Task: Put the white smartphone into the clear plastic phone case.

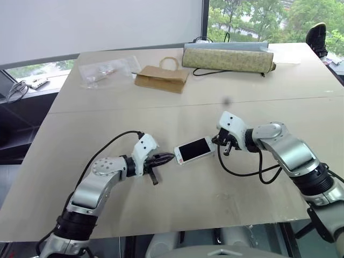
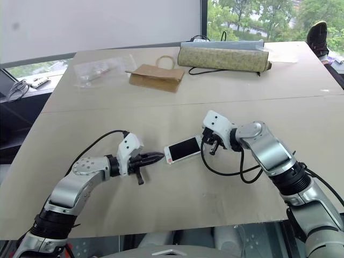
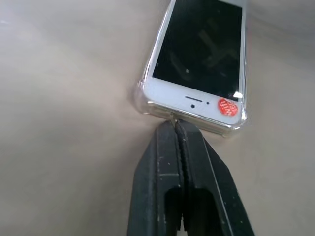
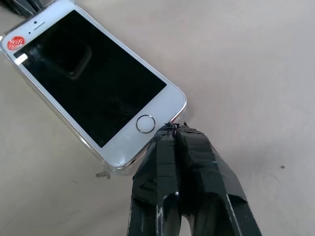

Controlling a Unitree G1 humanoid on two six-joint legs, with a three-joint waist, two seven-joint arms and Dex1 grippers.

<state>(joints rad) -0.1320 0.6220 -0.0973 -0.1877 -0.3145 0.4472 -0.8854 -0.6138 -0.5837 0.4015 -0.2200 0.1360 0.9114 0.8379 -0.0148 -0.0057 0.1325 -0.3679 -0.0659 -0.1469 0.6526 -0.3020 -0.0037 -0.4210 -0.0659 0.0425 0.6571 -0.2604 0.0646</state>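
At frame centre the phone (image 1: 194,150) lay in the case (image 3: 147,105) on the table (image 1: 177,199); our left gripper (image 1: 167,157) and right gripper (image 1: 221,143), both shut and empty, flanked its ends. We judged gentle inward presses would seat it

The left end effector (image 3: 175,125), its two black fingers pressed together, touches the earpiece end of the white smartphone (image 3: 199,54) seated in the clear plastic phone case (image 3: 142,101) on the beige desk (image 3: 64,123).
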